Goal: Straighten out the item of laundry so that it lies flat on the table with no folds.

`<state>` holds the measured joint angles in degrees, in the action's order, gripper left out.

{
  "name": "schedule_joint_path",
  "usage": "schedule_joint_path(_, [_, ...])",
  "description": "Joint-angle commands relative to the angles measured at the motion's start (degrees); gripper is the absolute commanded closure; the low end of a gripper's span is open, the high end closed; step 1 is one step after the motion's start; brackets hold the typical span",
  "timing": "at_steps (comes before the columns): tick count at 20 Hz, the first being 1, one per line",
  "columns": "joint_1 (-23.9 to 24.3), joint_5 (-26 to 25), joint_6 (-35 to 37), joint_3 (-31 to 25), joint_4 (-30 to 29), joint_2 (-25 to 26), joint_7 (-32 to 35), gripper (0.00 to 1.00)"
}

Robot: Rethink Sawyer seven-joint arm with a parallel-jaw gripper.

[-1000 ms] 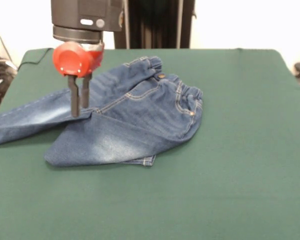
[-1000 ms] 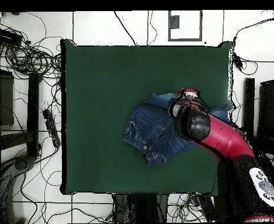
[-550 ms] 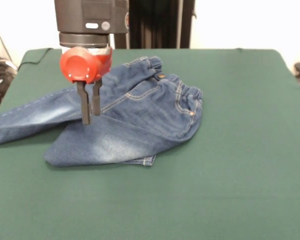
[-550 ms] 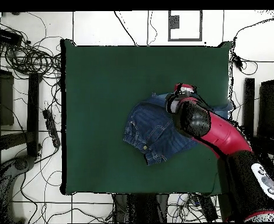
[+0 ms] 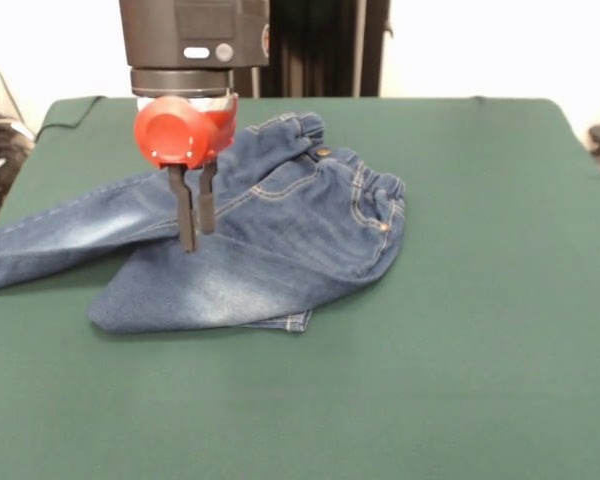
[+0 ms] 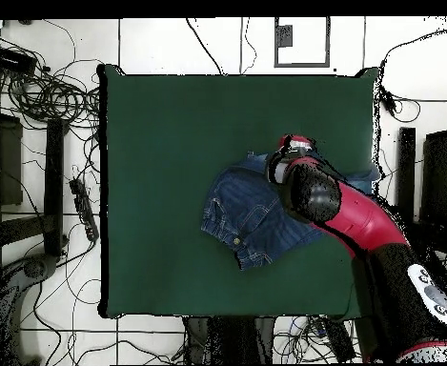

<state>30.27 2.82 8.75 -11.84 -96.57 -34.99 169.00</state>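
Jeans [image 5: 250, 230] lie crumpled on the green surface [image 5: 480, 300], one leg doubled under, directly beneath the fingers [image 5: 197, 205], which hang wide open, holding nothing. Flattening remains undone.

We see the jeans [image 5: 270, 235] crumpled on the green table [image 5: 460, 330]: small blue denim, elastic waistband, tan stitching, faded patches. The waistband lies to the right of the gripper [image 5: 197, 237] in the front view. One leg runs left past it; the other is folded under, directly beneath its tips.
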Motion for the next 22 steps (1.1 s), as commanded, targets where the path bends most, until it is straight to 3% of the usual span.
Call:
schedule_joint_path(1, [-3.57, -0.45, 13.09, -3.69, -4.06, 5.14, -2.46, 0.00])
schedule_joint_path(8, [-4.01, -0.02, 17.96, -3.40, -3.50, 5.45, -2.25, 0.00])
schedule_joint_path(13, [-5.57, -0.57, 16.65, -1.88, -2.77, 6.50, -0.66, 0.00])
schedule_joint_path(22, [-13.58, -0.76, 15.88, 8.35, 3.06, 9.78, 4.30, 0.00])
